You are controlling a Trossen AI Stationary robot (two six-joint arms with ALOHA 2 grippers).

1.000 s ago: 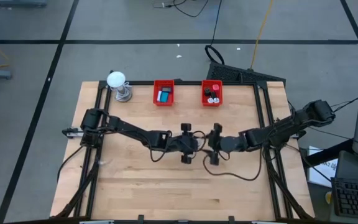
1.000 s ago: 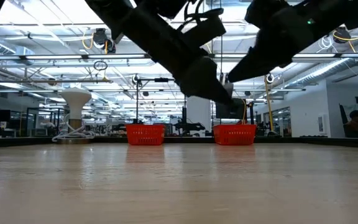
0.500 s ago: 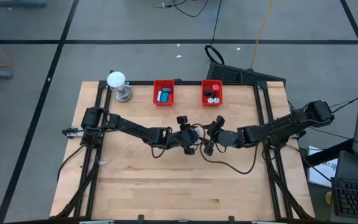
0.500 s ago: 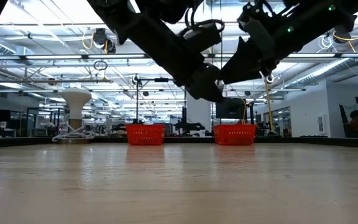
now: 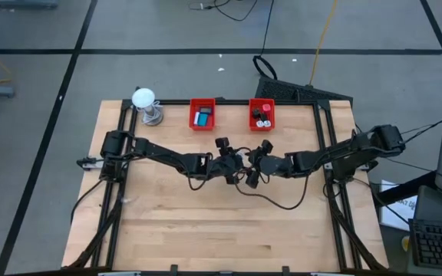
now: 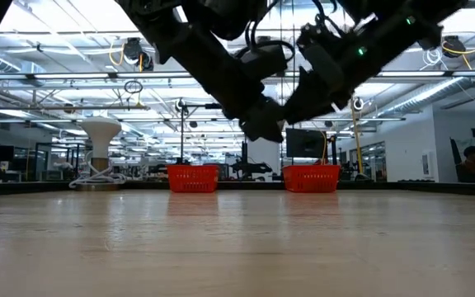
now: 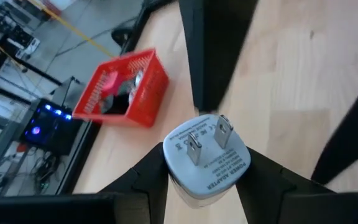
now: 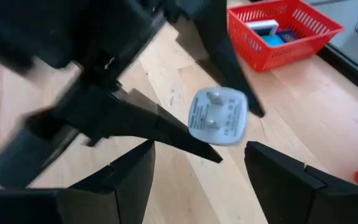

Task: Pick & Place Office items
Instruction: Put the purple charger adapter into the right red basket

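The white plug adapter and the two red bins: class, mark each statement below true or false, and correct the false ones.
1. The left hand grips a white plug adapter. True.
2. The adapter's two metal prongs are pushed into a socket. False: they stand bare, facing the left wrist camera.
3. The right hand holds the adapter. False: its fingers stand open, with the adapter ahead of them in the left hand.
4. Two red bins sit along the table's far edge. True.
5. Both bins are empty. False: each holds small items.
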